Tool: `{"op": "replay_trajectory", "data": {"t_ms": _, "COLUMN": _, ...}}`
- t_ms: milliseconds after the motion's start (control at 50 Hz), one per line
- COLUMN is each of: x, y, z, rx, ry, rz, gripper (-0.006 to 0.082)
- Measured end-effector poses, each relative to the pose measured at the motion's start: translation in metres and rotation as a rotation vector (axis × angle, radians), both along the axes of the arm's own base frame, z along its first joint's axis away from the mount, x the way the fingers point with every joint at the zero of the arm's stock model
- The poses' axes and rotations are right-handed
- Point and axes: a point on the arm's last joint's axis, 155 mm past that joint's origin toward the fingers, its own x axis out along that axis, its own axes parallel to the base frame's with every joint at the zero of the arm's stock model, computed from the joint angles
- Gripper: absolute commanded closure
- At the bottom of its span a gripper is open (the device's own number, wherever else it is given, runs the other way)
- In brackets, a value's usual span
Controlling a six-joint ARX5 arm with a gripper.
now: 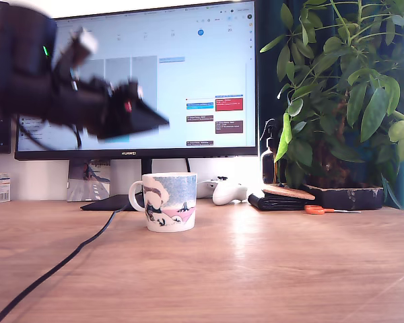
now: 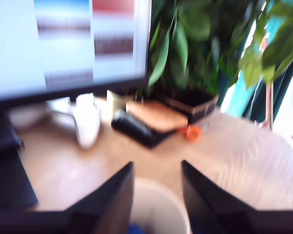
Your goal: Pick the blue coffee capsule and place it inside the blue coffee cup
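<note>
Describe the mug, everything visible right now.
The blue coffee cup is a white, ceramic-looking mug with a pale blue upper band and pink and dark cartoon figures. It stands upright on the wooden desk, handle toward the exterior view's left. Nothing else touches it. The wrist view shows something blue inside at the frame edge, too blurred to identify.

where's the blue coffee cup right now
In the exterior view the blue coffee cup stands on the wooden desk, left of centre, in front of the monitor, with the white game controller behind it to the exterior view's right.
</note>
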Motion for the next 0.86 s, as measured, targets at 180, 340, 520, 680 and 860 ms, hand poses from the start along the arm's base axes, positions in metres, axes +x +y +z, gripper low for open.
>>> {"op": "replay_trajectory", "data": {"t_ms": 180, "x": 0.001, "y": 0.026, "z": 0.045, "rx": 0.033, "ry": -0.091, "rz": 0.088, "gripper": 0.0785}}
{"op": "replay_trajectory", "data": {"t_ms": 340, "x": 0.008, "y": 0.061, "z": 0.038, "rx": 0.121, "ry": -0.043, "rz": 0.215, "gripper": 0.0786}}
{"op": "replay_trajectory", "data": {"t_ms": 520, "x": 0.011, "y": 0.108, "z": 0.035, "rx": 0.189, "ry": 0.010, "rz": 0.352, "gripper": 0.0786}}
{"op": "replay_trajectory", "data": {"t_ms": 680, "x": 0.006, "y": 0.151, "z": 0.050, "rx": 0.207, "ry": 0.018, "rz": 0.484, "gripper": 0.0786}}
{"op": "replay_trajectory", "data": {"t_ms": 860, "x": -0.003, "y": 0.179, "z": 0.057, "rx": 0.223, "ry": 0.035, "rz": 0.563, "gripper": 0.0786}}
